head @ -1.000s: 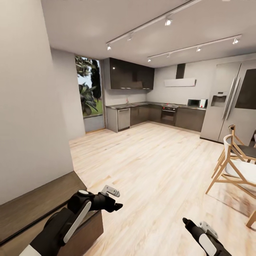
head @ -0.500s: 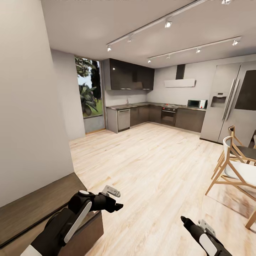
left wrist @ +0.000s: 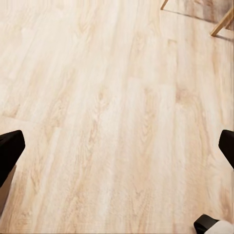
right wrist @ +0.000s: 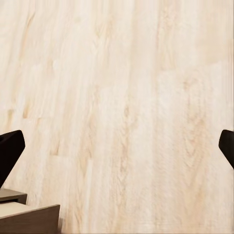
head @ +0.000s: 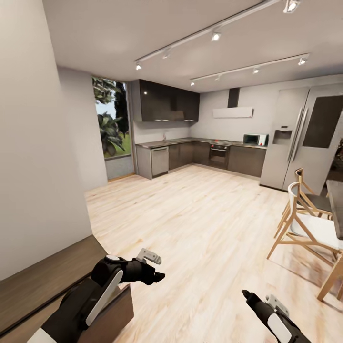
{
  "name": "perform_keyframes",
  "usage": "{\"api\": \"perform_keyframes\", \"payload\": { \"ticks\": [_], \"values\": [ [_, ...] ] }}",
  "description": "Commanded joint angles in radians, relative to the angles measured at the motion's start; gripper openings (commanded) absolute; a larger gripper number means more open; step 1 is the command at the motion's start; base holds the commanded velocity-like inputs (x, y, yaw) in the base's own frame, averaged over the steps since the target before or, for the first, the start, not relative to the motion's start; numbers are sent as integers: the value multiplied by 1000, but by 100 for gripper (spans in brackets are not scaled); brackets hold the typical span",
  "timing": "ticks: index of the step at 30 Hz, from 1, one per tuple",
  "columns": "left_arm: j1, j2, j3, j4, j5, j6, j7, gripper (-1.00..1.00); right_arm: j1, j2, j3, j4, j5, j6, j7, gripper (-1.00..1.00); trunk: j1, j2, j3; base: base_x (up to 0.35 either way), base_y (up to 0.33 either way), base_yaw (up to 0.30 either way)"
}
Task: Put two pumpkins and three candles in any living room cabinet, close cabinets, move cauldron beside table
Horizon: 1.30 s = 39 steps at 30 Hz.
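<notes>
While both arms hang low, left gripper (head: pixel 155 269) and right gripper (head: pixel 247 295) spread wide, empty; cabinet (head: pixel 52 276) edge left, floor (head: pixel 200 224) wide open.

This is a home, an open-plan room where the living space runs straight into a kitchen. Pale wood plank flooring (head: pixel 205 224) stretches across to an L-shaped run of dark base units (head: pixel 200 157) along the far walls, with glossy dark wall cupboards (head: pixel 166 101) above. A built-in oven (head: pixel 218 156) sits under a white extractor hood (head: pixel 231 112), and a microwave (head: pixel 251 139) stands on the bench. A tall steel double-door fridge (head: pixel 302 138) stands at the right, with wooden dining chairs (head: pixel 305 224) near it. A tall window (head: pixel 110 125) shows garden greenery, and track spotlights (head: pixel 214 35) line the ceiling
</notes>
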Motion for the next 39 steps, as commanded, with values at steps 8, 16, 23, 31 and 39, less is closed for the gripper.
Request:
{"api": "perform_keyframes", "payload": {
  "ticks": [8, 16, 23, 31, 39],
  "values": [
    [-1, 1, -1, -3, 1, -13, -5, 100, 0, -2, -8, 1, -5, 5, 6, 100, -11, 20, 12, 0, 0, -275],
    [-1, 1, -1, -3, 0, -16, -4, 100, 1, 0, -7, 4, -4, 5, 6, 100, -42, 76, 41, 0, 0, -282],
    [-1, -2, -2, -2, -2, -16, -4, 100, 2, -2, -8, 15, -9, 5, 5, 100, -69, 125, 63, 0, 0, -281],
    [-1, -4, -3, -1, -3, -17, -2, 100, 2, 2, -7, 18, -6, 5, 5, 100, -100, 181, 83, 0, 0, -264],
    [-1, -6, -3, -1, -4, -17, -2, 100, 2, 4, -5, 18, -2, 5, 5, 100, -130, 237, 103, 0, 0, -261]
  ]
}}
